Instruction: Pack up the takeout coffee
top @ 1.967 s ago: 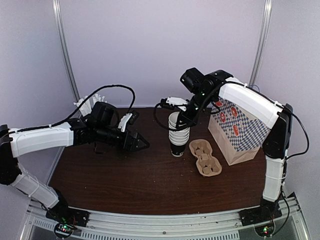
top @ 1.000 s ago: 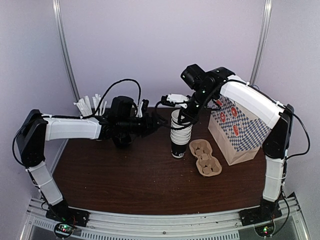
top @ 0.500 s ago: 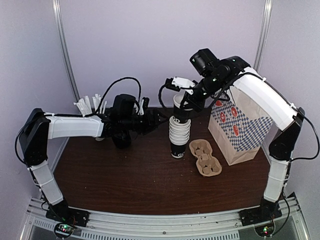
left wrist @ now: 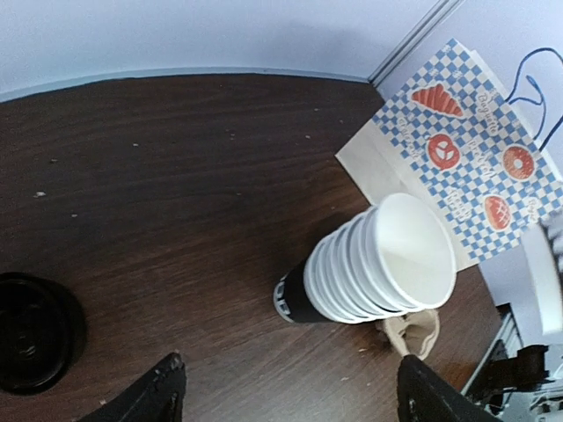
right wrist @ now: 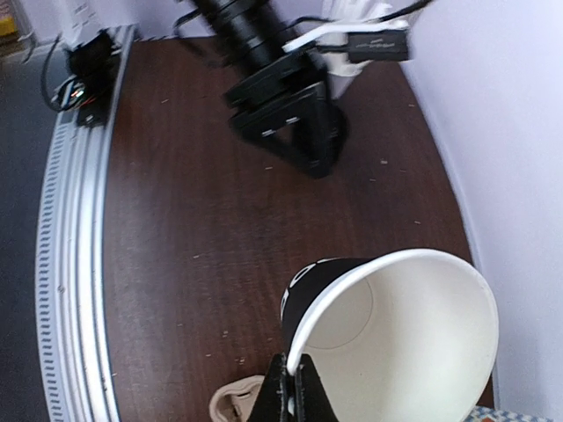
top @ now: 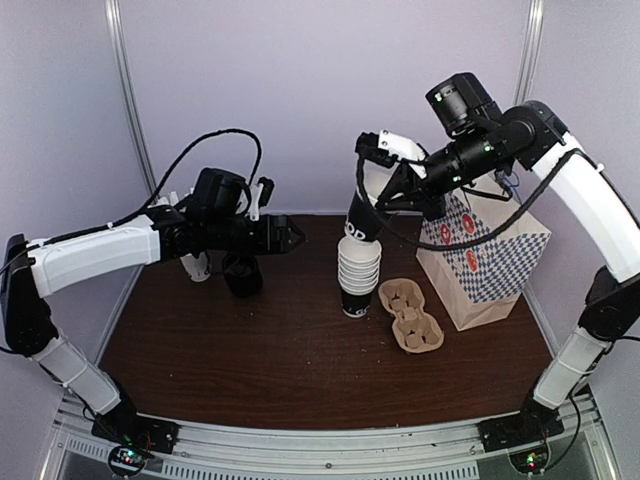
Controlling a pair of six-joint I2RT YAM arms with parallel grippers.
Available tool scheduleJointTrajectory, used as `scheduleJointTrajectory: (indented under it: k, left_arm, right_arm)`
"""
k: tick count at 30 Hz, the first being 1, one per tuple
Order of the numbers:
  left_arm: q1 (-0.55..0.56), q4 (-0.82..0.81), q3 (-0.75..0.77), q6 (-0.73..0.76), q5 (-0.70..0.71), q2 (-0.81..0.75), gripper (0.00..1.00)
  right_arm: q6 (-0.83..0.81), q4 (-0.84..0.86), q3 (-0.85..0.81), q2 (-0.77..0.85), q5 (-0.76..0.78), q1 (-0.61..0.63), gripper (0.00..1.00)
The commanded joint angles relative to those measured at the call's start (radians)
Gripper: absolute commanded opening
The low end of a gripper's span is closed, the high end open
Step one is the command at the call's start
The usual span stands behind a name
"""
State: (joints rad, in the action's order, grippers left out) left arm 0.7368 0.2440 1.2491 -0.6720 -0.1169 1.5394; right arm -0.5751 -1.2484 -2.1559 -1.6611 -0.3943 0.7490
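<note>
No cup capped with a black dome lid shows in any view. My right gripper (top: 388, 192) is shut on the rim of a lidless paper cup (top: 362, 214), white inside with a black lower body, and holds it tilted above the stack of lidless cups (top: 358, 272). In the right wrist view the fingers (right wrist: 295, 387) pinch that cup's (right wrist: 396, 343) rim. My left gripper (top: 290, 238) is open and empty, hovering left of the stack. In the left wrist view its fingertips (left wrist: 290, 391) stand wide apart over the table, with the stack (left wrist: 369, 264) ahead.
A pile of black lids (top: 243, 275) sits under the left arm and shows in the left wrist view (left wrist: 31, 330). A brown pulp cup carrier (top: 410, 315) lies right of the stack. A checked paper bag (top: 480, 255) stands at the right. A white cup of sticks (top: 195, 262) stands far left.
My right gripper has lifted the top cup off the stack and raised it up and to the right. My left arm has risen and its gripper has drawn slightly back left.
</note>
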Motion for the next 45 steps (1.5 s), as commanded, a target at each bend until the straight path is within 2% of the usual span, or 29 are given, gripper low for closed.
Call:
scheduleJointTrajectory:
  k: [1,4,8,18,29,31,34,38,41,45]
  left_arm:
    - [-0.002,0.234,0.01,0.172,0.172,-0.094,0.84]
    - [-0.018,0.318,-0.011,0.219,0.183,-0.14,0.83]
    - [-0.074,0.36,-0.041,0.226,0.082,-0.177,0.78]
    - [-0.124,0.363,-0.094,0.199,0.042,-0.221,0.8]
    - [-0.148,0.346,-0.108,0.213,0.002,-0.214,0.81]
    - [-0.153,0.348,-0.106,0.216,-0.005,-0.207,0.81]
    - [-0.161,0.354,-0.101,0.219,0.0,-0.199,0.81]
    - [-0.168,0.402,-0.072,0.242,0.042,-0.175,0.8]
    - [-0.171,0.453,-0.032,0.278,0.069,-0.149,0.8]
    - [-0.177,0.548,0.034,0.3,0.202,-0.1,0.78]
  right_arm:
    - [-0.098,-0.052,0.161,0.009,-0.055,0.146,0.0]
    - [-0.114,0.001,0.303,0.001,0.007,0.245,0.0]
    - [-0.09,0.126,0.411,-0.052,0.066,0.321,0.0]
    - [-0.012,0.366,0.523,-0.165,0.168,0.356,0.0]
    - [0.005,0.39,0.564,-0.205,0.125,0.377,0.0]
    - [0.003,0.387,0.564,-0.209,0.126,0.377,0.04]
    - [0.004,0.381,0.561,-0.21,0.129,0.377,0.2]
    - [0.003,0.33,0.513,-0.187,0.144,0.376,0.31]
    - [-0.011,0.255,0.473,-0.13,0.153,0.375,0.33]
    - [-0.034,0.176,0.454,-0.033,0.139,0.328,0.33]
